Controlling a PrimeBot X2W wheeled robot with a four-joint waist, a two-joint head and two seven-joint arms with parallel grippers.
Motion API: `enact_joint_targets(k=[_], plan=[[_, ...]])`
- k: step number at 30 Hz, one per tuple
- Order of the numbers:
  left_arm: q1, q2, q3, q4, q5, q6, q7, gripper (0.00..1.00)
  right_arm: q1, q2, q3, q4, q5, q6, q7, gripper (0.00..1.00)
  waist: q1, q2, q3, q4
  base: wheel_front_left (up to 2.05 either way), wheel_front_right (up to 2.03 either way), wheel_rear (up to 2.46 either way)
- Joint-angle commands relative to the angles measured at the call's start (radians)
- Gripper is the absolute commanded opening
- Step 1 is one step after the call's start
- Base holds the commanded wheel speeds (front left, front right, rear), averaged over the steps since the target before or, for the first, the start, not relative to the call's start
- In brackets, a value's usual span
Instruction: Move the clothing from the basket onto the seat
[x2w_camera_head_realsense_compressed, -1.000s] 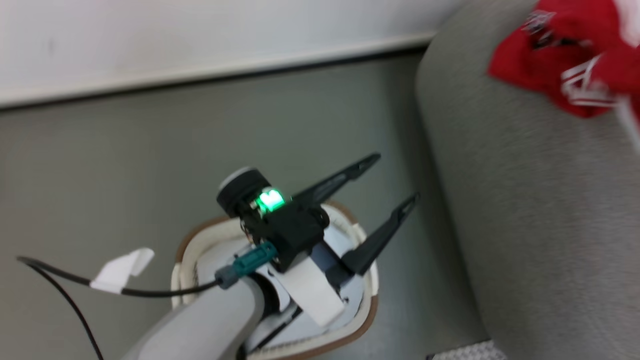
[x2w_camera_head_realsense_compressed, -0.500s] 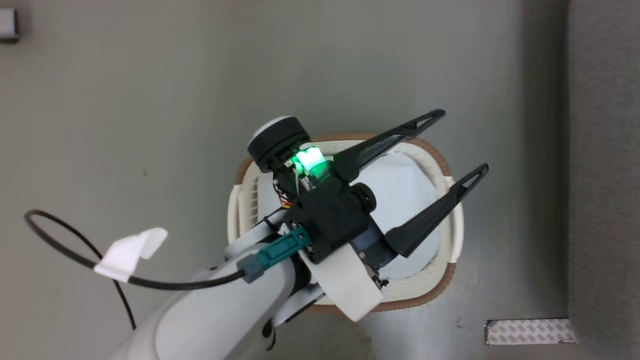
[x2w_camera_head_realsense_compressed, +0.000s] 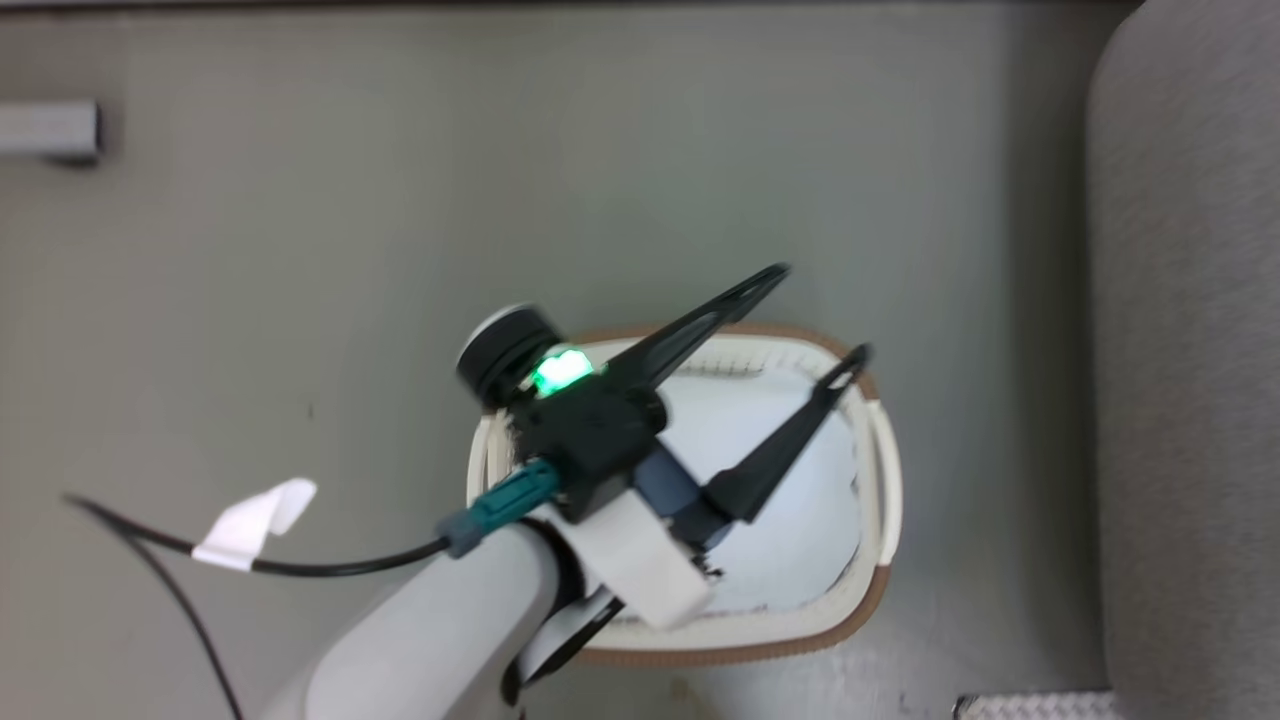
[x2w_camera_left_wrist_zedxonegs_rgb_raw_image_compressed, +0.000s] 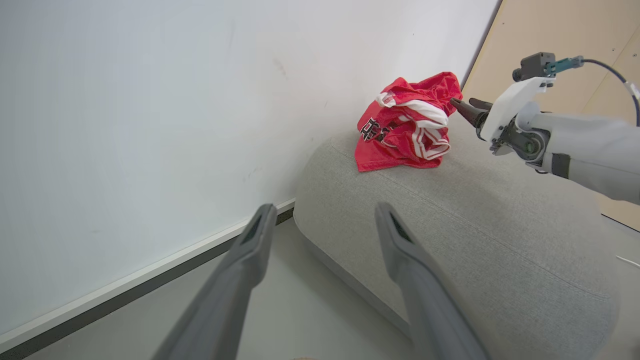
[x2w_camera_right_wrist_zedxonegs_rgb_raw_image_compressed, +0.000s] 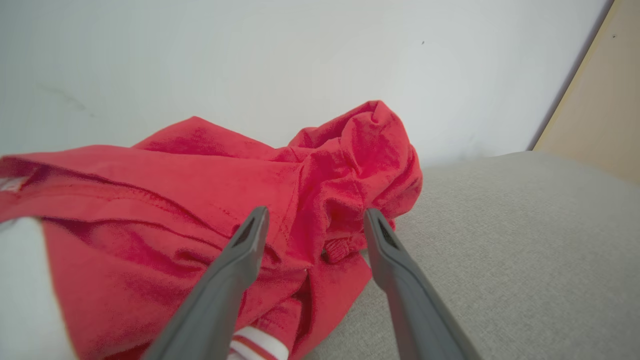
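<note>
A: Head view, entry one. What is recorded?

B: The left gripper (x2w_camera_head_realsense_compressed: 820, 311) is seen above the basket (x2w_camera_head_realsense_compressed: 740, 655), its two fingers spread wide over the white inside. The basket is set on the grey floor (x2w_camera_head_realsense_compressed: 300, 250), near the seat (x2w_camera_head_realsense_compressed: 1190, 400) but apart from it. A green light (x2w_camera_head_realsense_compressed: 562, 370) is lit on the wrist. A black cable (x2w_camera_head_realsense_compressed: 330, 568) with a white tag (x2w_camera_head_realsense_compressed: 255, 510) is noted beside the pale forearm.

A: Left wrist view?

B: The clothing (x2w_camera_left_wrist_zedxonegs_rgb_raw_image_compressed: 407, 130) is found as a crumpled red heap on the seat, close to the white wall (x2w_camera_left_wrist_zedxonegs_rgb_raw_image_compressed: 150, 100). The right gripper (x2w_camera_left_wrist_zedxonegs_rgb_raw_image_compressed: 456, 104) is seen at the heap's edge; contact cannot be judged from this angle. The left fingers are confirmed apart, with floor and the seat's rounded edge framed between them.

A: Right wrist view?

B: The right fingers are logged as apart, not clamped on anything. Red fabric is seen between and just past the tips; whether it is touched cannot be told. A white striped trim is noted low in the heap. Grey upholstery is seen beside the heap.
</note>
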Motion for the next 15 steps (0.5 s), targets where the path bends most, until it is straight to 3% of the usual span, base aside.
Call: enact_joint_targets(k=[1, 7, 15], plan=[[0.037, 0.016, 0.009, 0.018, -0.022, 0.012, -0.021, 1.00, 0.054, 0.003, 0.031, -0.020, 0.021, -0.003, -0.013, 1.00, -0.0001, 0.0000, -0.094, -0.026, 0.00, 0.00, 0.00], [0.160, 0.030, 0.038, 0.083, -0.072, 0.057, -0.079, 1.00, 0.250, 0.026, 0.151, -0.119, 0.041, -0.003, -0.036, 1.00, -0.0001, 0.0000, -0.271, -0.041, 0.00, 0.00, 0.00], [0.350, 0.061, 0.095, 0.157, -0.111, 0.153, -0.137, 1.00, 0.520, 0.075, 0.255, -0.321, 0.048, -0.003, -0.039, 1.00, -0.0001, 0.0000, -0.467, -0.011, 0.00, 0.00, 0.00]])
